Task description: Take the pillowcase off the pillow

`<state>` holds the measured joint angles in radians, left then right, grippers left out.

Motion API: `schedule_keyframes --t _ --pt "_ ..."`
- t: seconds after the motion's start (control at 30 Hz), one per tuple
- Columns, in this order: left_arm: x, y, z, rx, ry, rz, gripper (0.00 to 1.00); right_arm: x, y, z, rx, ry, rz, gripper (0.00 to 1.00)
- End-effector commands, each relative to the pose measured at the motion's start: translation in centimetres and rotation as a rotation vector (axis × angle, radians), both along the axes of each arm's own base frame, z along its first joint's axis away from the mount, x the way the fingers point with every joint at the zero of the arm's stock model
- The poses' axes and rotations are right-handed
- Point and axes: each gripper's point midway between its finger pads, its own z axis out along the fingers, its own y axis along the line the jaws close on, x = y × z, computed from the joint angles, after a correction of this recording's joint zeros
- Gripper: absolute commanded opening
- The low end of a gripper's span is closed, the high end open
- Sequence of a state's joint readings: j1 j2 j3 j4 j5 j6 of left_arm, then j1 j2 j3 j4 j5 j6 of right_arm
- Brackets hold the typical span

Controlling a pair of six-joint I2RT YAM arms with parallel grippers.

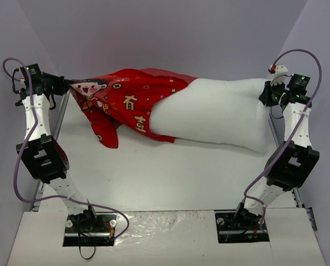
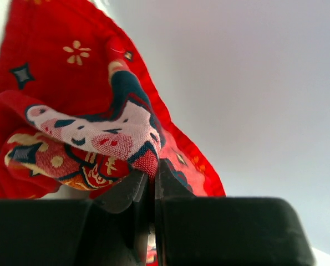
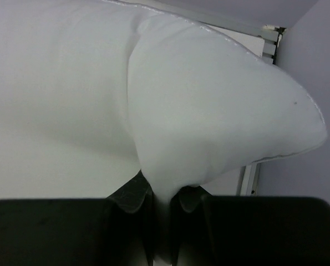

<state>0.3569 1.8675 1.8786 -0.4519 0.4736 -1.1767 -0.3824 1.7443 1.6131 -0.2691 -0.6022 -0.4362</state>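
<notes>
The red printed pillowcase (image 1: 123, 102) covers only the left end of the white pillow (image 1: 214, 113), which is held up off the table between my two grippers. Most of the pillow is bare. My left gripper (image 1: 65, 86) is at the far left and is shut on a bunched edge of the pillowcase (image 2: 103, 133), held off the table. My right gripper (image 1: 270, 94) is at the far right and is shut on the pillow's right corner (image 3: 209, 116), with white fabric pinched between the fingers.
The white tabletop (image 1: 153, 172) lies in front of the pillow. Metal rails (image 1: 275, 133) run along the table's left and right edges. Grey walls stand close behind and at both sides. The arm bases sit at the near edge.
</notes>
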Motion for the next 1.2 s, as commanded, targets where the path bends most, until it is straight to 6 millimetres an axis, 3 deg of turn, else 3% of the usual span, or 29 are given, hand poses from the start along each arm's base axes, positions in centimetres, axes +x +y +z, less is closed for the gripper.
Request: schedule_keyframes --t 0.0,0.13,0.33,0.4,0.43,0.47,0.53,0.6,0.63,0.7,0.8,0.87,1.03,1.07,1.13,1.17 --pt "-1.3 5.6 5.6 0.134 -0.150 0.144 0.02 -2.3 -7.0 3.4 -0.185 -0.091 -0.171 0.00" --pt "-2.3 7.0 6.0 0.166 -0.139 0.170 0.02 -4.4 -8.3 1.3 -0.193 -0.042 -0.201 0.00" --pt "-3.7 9.3 7.4 0.266 -0.135 0.201 0.02 -6.2 -10.1 0.7 -0.186 -0.026 -0.246 0.00" --pt "-3.7 9.4 7.6 0.296 -0.133 0.197 0.02 -6.0 -9.5 0.6 -0.180 -0.026 -0.206 0.00" --pt "-3.5 9.1 7.8 0.317 -0.138 0.181 0.02 -5.8 -7.9 0.5 -0.141 -0.033 -0.134 0.00" --pt "-3.0 8.1 7.9 0.347 -0.138 0.148 0.02 -5.7 -6.1 0.1 -0.139 -0.018 -0.050 0.00" --pt "-2.5 6.6 8.4 0.391 -0.150 0.104 0.02 -5.2 -4.3 0.2 -0.158 -0.020 0.011 0.00" --pt "-2.0 5.1 7.9 0.451 -0.123 0.057 0.02 -4.8 -2.8 0.9 -0.190 -0.030 0.035 0.13" --pt "-1.6 3.4 8.5 0.474 -0.137 0.025 0.02 -4.2 -1.3 1.8 -0.210 -0.050 0.068 0.19" --pt "-1.5 2.2 8.4 0.531 -0.119 -0.012 0.02 -3.5 -1.1 3.4 -0.266 -0.076 0.048 0.36" --pt "-1.1 -0.3 10.0 0.605 -0.151 -0.067 0.02 -2.5 -0.3 6.5 -0.227 -0.135 0.056 0.60" --pt "-0.9 -2.9 11.3 0.640 -0.194 -0.128 0.02 -2.7 2.0 7.9 -0.230 -0.155 0.151 0.80" --pt "-2.2 -10.4 13.4 0.675 -0.335 -0.339 0.02 -3.2 7.4 9.6 -0.193 -0.201 0.302 0.84" --pt "-2.7 -13.2 12.4 0.657 -0.344 -0.429 0.02 -3.4 8.8 9.9 -0.194 -0.211 0.331 0.84" --pt "-4.6 -15.6 12.3 0.659 -0.358 -0.495 0.02 -3.8 9.9 9.6 -0.174 -0.206 0.357 0.84" --pt "-5.6 -18.5 11.4 0.651 -0.361 -0.566 0.02 -4.0 10.6 9.3 -0.152 -0.200 0.378 0.84"
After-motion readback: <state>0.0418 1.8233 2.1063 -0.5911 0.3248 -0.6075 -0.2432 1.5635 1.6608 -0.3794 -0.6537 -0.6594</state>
